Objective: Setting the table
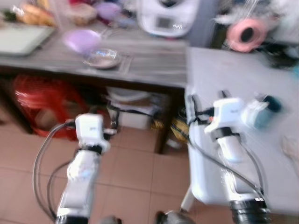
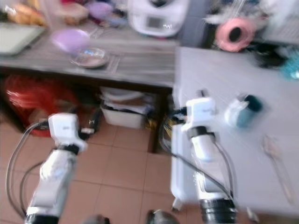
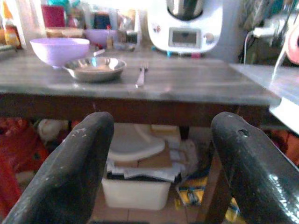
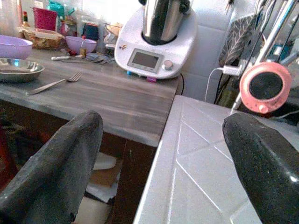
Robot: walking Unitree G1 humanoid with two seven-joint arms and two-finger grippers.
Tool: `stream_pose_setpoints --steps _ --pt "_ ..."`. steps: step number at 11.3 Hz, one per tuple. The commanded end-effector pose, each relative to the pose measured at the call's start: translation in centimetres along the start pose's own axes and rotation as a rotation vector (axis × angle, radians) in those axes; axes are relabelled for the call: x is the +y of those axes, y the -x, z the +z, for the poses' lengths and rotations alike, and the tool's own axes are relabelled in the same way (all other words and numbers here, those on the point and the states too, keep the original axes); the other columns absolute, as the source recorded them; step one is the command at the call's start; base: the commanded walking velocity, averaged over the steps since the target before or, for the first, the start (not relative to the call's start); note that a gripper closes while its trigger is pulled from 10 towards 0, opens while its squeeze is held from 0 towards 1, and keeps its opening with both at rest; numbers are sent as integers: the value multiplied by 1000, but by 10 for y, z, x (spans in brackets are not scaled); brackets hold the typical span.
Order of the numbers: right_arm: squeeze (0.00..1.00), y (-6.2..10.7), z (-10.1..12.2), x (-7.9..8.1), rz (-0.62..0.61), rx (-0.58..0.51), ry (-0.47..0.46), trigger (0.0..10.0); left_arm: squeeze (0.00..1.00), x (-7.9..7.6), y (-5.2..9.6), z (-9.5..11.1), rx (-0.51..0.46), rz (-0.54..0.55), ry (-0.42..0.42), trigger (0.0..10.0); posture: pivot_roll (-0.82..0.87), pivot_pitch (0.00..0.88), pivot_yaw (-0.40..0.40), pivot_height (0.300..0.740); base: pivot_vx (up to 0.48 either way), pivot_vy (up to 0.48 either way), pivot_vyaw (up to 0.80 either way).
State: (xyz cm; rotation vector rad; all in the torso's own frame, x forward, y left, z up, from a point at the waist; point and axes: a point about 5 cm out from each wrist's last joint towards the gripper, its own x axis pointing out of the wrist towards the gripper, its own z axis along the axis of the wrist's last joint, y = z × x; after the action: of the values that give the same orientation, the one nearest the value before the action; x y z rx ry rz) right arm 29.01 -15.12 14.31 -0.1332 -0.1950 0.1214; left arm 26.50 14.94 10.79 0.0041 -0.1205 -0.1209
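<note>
**Fork, bowl and dish on the wooden counter — both grippers empty and short of them**

Head views. Fork lies on the wooden counter (image 1: 154,60), too blurred here to pick out; the steel dish (image 1: 103,58) and lilac bowl (image 1: 81,39) sit just beside each other towards the counter's left end. Both white arms are raised in front of the counter's near edge. A white table (image 1: 224,74) adjoins the counter on the right and carries a teal-and-white cup (image 2: 243,112) and a pale spoon (image 2: 275,154).

Left wrist view. Left gripper (image 3: 159,172) has its fingers spread wide, nothing between them. The fork (image 3: 141,75) lies ahead and above — long axis running away from the gripper, handle nearer — just beside the dish.

Right wrist view. Right gripper (image 4: 163,163) is likewise wide and empty, aimed at the seam between counter and table. The fork appears well off towards the left side, lying obliquely; the left arm is judged the nearer one.
</note>
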Motion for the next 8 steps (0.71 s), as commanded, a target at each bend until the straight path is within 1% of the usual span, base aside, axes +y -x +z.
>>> stream_pose_setpoints --steps 1,4,7,8 --pt "0 -1 3 -6 -10 -4 11 10000 0 -3 -1 2 -2 -7 10 10000 -41 103 -19 740 0 -262 0" --pt "0 -1 2 -7 -14 4 10 10000 0 -4 0 1 1 -10 9 10000 -41 101 -21 740 0 0 0" --pt "0 -1 1 -8 -12 7 8 10000 0 -4 0 1 1 -11 3 10000 -40 102 -24 740 0 0 -523" --pt "0 -1 1 -8 -11 9 7 10000 0 -4 0 1 2 -11 3 10000 -40 102 -27 740 0 0 0"
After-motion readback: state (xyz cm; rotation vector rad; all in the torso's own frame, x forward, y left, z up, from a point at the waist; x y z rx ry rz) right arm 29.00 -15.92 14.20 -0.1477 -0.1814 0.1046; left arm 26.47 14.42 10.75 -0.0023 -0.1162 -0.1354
